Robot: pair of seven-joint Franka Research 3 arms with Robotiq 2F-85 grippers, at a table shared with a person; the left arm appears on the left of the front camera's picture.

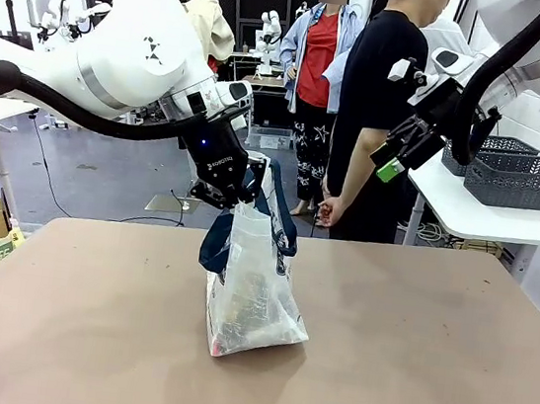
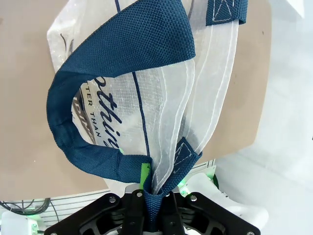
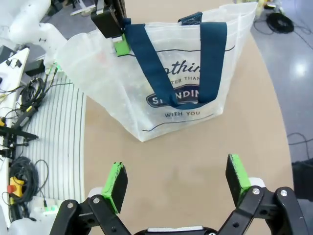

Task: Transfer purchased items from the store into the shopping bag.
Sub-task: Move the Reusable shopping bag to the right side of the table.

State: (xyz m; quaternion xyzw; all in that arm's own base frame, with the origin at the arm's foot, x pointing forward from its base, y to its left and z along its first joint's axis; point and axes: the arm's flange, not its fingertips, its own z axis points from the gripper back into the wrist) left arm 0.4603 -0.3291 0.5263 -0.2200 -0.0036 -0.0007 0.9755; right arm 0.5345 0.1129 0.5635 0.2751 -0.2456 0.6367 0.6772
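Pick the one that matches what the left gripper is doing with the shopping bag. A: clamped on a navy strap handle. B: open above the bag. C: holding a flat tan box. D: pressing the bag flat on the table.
A: the left gripper is shut on a navy strap handle of the shopping bag, holding its top up.

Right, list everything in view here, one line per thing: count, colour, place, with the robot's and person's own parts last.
translucent whitish plastic shopping bag with navy strap handles: one, whitish and navy, standing mid-table, one handle lifted.
packaged goods inside the bag: count unclear, dark and reddish, at the bag's bottom.
brown table top: one, tan, under the bag.
dark grey slotted plastic baskets: two, grey, on a white side table at far right.
person in a black shirt: one, standing at the far side.
left gripper: black, shut on the bag's handle.
right gripper: black with green pads, open, raised above the table.
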